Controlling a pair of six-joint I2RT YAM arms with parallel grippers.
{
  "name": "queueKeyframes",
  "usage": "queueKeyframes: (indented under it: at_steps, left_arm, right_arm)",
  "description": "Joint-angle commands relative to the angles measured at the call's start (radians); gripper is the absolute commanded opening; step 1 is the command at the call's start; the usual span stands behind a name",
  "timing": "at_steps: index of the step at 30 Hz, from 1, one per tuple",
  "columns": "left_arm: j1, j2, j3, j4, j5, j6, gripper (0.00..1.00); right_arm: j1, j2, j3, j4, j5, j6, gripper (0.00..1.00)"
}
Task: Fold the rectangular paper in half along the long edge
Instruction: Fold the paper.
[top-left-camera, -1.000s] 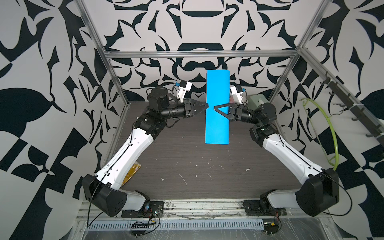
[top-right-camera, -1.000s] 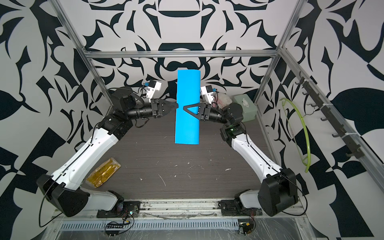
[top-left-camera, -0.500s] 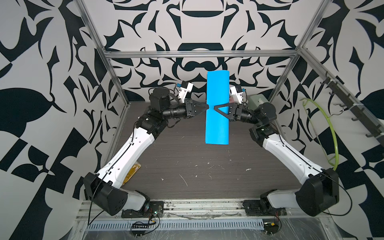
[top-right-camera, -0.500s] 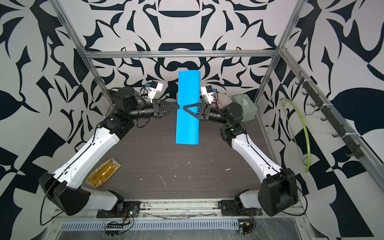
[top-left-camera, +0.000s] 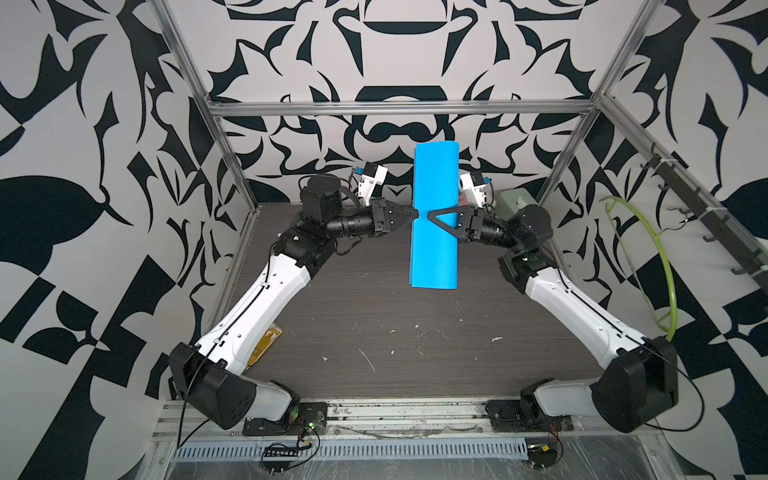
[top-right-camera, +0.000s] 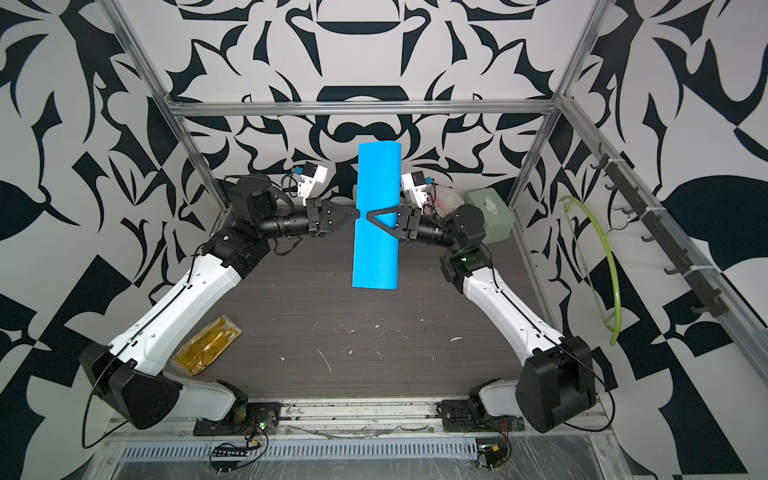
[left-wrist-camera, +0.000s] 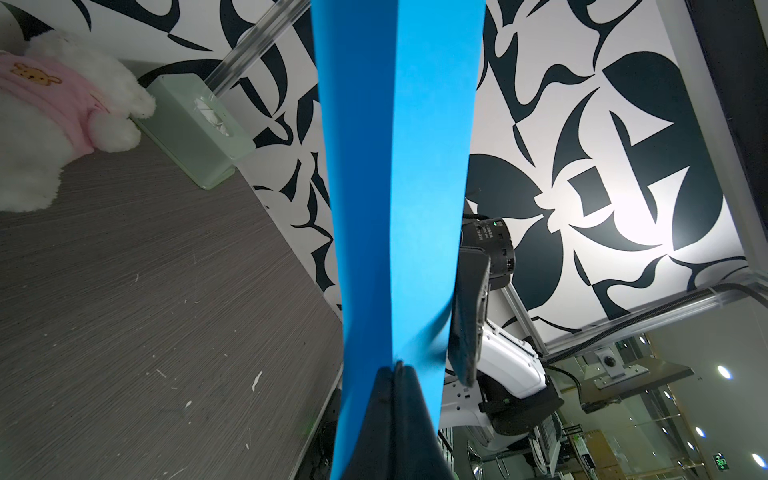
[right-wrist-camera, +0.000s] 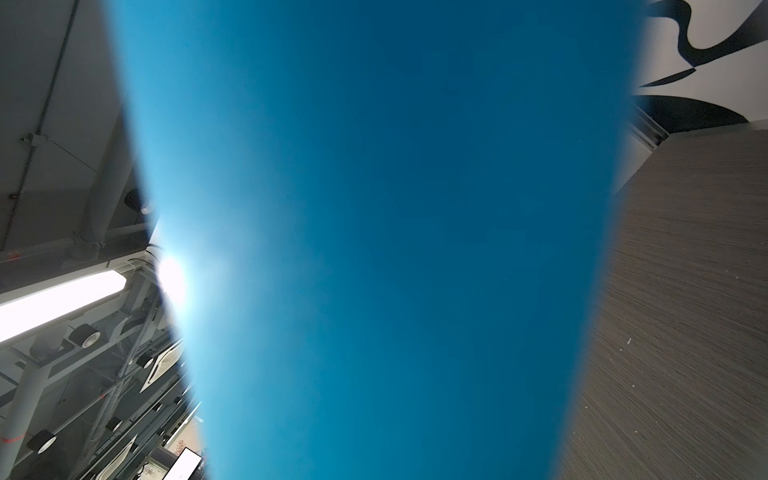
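Left wrist view: left gripper (left-wrist-camera: 395, 369) tight on edges of rectangular paper (left-wrist-camera: 374, 166) aloft

Nothing legible from here; tiny white print on the black motor housing (left-wrist-camera: 487, 239) beside the paper (left-wrist-camera: 395, 166) is unreadable

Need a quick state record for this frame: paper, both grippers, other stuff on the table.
rectangular paper: in the air above the table, doubled over loosely, two layers showing at the near end
left gripper: shut on the paper's edge
right gripper: one finger across the paper's top face, the other hidden; grip unclear
other items: tissue box, plush toy, yellow packet
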Motion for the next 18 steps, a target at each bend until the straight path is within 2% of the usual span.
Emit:
queueKeyframes:
  at_steps: [1, 9, 18]
  left_arm:
    - [-0.003, 0.006, -0.012, 0.035, 0.020, -0.002, 0.00]
    - [-0.002, 0.000, -0.012, 0.032, 0.013, 0.002, 0.01]
    - [-0.001, -0.028, 0.000, -0.025, -0.014, 0.046, 0.05]
  right_arm:
    - [-0.004, 0.001, 0.038, 0.045, 0.004, -0.009, 0.47]
    - [-0.004, -0.003, 0.038, 0.050, -0.004, -0.006, 0.36]
    - [-0.011, -0.017, 0.037, 0.048, -0.008, -0.012, 0.30]
